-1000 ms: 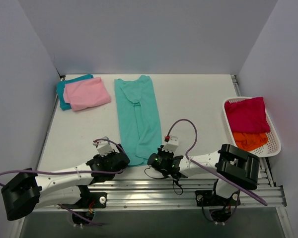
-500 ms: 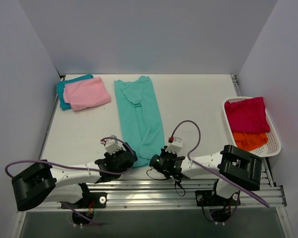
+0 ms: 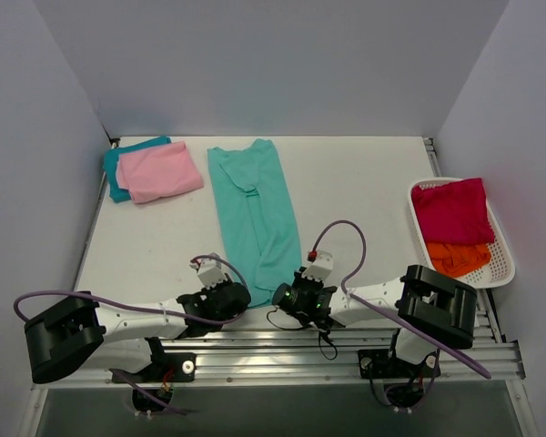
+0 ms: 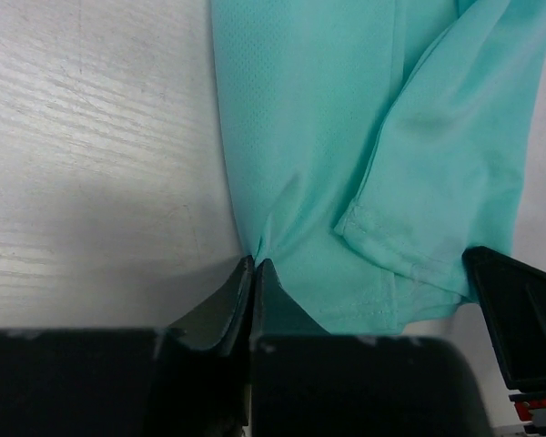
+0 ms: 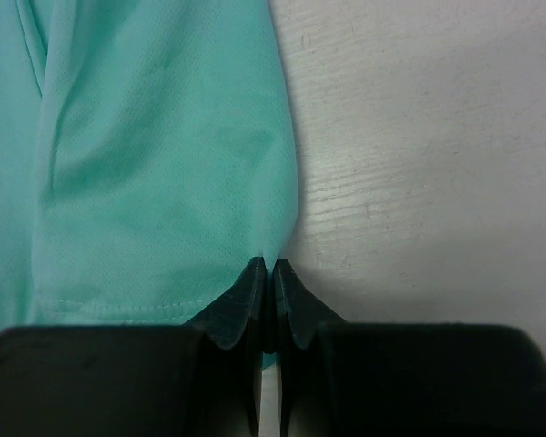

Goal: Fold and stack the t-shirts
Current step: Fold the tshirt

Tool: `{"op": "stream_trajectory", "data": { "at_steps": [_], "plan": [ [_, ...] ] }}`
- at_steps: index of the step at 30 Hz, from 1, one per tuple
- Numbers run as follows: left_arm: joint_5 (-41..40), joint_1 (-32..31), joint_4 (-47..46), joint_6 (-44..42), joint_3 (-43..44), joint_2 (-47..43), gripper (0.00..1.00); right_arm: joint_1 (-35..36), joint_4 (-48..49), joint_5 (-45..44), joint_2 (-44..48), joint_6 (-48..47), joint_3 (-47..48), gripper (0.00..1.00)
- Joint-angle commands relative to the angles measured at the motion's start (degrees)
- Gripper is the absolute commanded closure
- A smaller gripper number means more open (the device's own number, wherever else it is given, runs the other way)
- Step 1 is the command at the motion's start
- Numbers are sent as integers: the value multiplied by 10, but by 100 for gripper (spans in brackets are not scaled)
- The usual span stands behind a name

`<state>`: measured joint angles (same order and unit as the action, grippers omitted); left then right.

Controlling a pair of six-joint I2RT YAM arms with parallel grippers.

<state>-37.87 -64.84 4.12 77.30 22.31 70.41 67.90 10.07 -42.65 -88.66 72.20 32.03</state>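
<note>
- Two pincers sit low at the near edge of the bench (image 3: 364, 182), one at each near corner of the mint tee (image 3: 255, 214).
- Left pincer (image 4: 254, 266): jaws pressed together on the tee's near-left edge, with small creases fanning out from the pinch.
- Right pincer (image 5: 267, 266): jaws likewise closed, nipping the tee's near-right edge where cloth meets bare bench.
- Mint tee: folded into a long narrow strip, lying flat down the middle-left of the bench from near the back wall to the front edge and slanting slightly right as it comes nearer. The left wrist view shows a hemmed flap folded over its top layer.
- Pink tee (image 3: 160, 171): folded, at the far-left corner, on top of the folded teal tee (image 3: 115, 182), which shows along its left and far sides.
- Basket (image 3: 503, 264): white and slotted, at the right edge of the bench, well apart from the mint tee. It holds the crimson tee (image 3: 452, 211) at its far end and the orange tee (image 3: 457, 259) at its near end, both loosely bunched.
- Bench: pale, whitish, with a faint wood grain seen in both wrist views. Metal rails (image 3: 282, 350) run along its front, where the arm bases are bolted.
- Walls (image 3: 273, 64): plain pale grey panels closing in the back, left and right.
</note>
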Motion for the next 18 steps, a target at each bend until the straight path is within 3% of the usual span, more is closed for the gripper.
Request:
{"op": "stream_trajectory", "data": {
  "at_steps": [1,6,11,18],
  "plan": [
    [-19,-3,45,16,14,-1,98,-1,-50,-3,-13,11,1,100],
    [-52,-1,118,29,16,-51,98,-1,-74,-9,9,21,-6,100],
    [-63,4,123,26,0,-88,98,-1,-79,-10,20,22,-13,100],
    [-58,7,130,34,3,-73,98,0,-90,-6,14,21,-3,100]
  ]
}}
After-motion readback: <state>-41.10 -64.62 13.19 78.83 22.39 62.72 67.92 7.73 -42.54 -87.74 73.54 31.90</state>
